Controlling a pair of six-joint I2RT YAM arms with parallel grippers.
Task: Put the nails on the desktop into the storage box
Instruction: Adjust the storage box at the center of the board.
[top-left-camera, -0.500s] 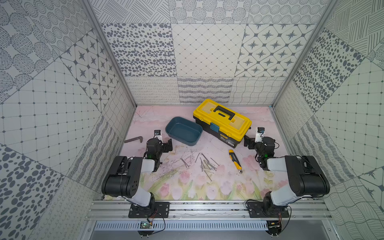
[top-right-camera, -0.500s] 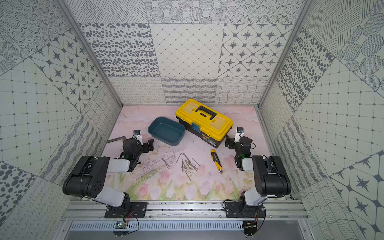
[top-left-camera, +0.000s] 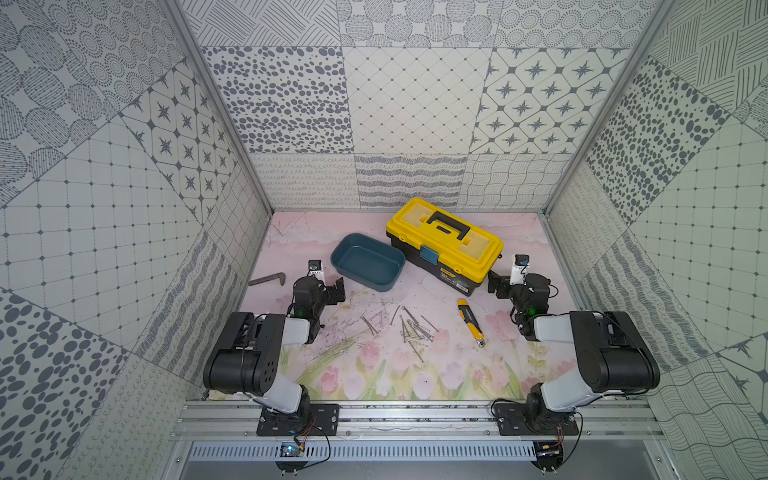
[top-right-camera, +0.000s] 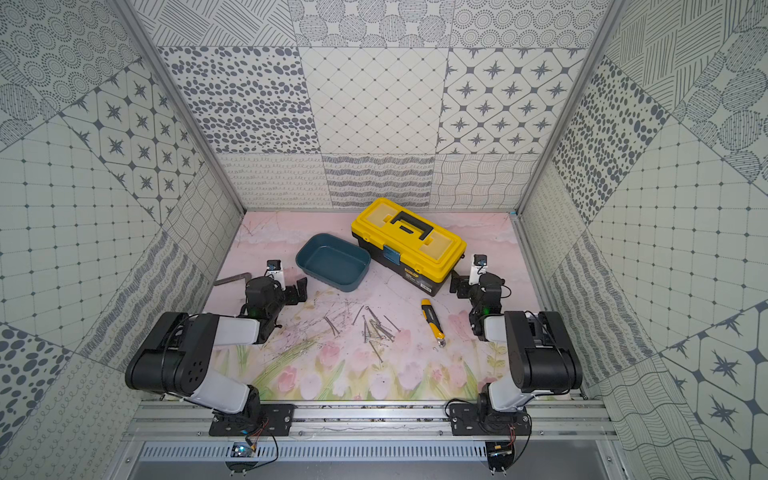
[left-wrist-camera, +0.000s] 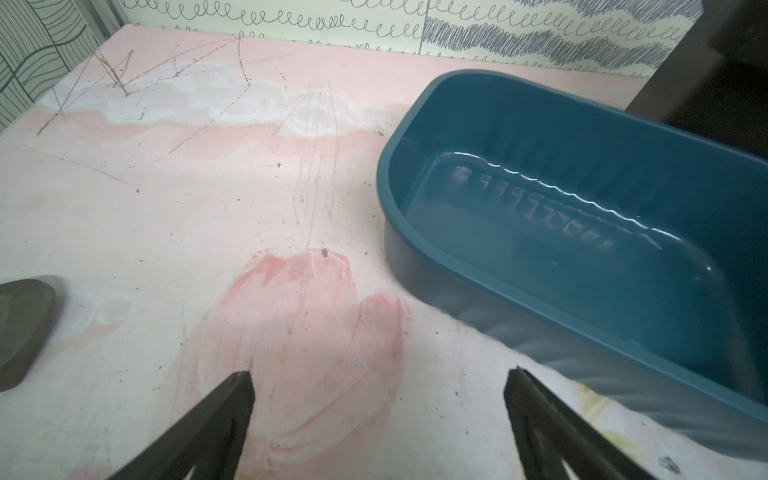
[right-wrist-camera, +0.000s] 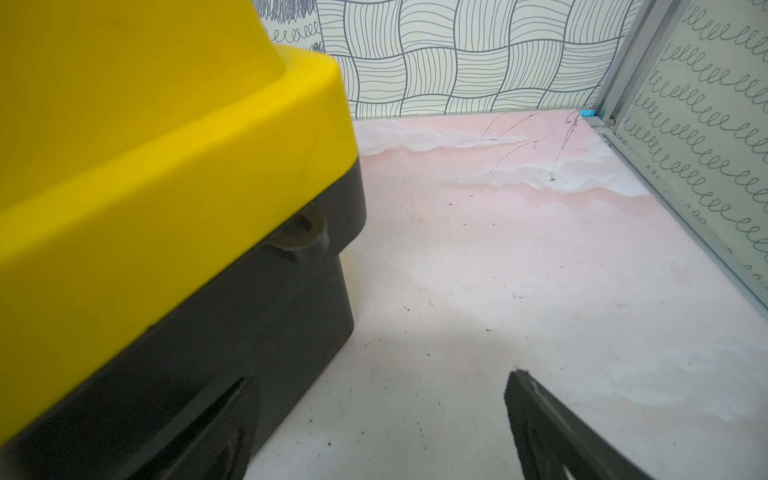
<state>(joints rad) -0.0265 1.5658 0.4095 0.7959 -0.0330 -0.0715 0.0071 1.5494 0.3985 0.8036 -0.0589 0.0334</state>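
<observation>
Nails (top-left-camera: 412, 329), both top views: loosely clustered on the counter (top-left-camera: 419, 291) between my arms, none yet in the empty tub (top-left-camera: 376, 286) just behind.
Tub, left wrist: close ahead; my left fingers (left-wrist-camera: 216, 424) spread wide, holding nothing, staged beside it, I judge, for short carries.
Toolbox (right-wrist-camera: 166, 187), right wrist: crowds my right fingers (right-wrist-camera: 548, 428), wide apart too, empty; nails out of sight.
</observation>
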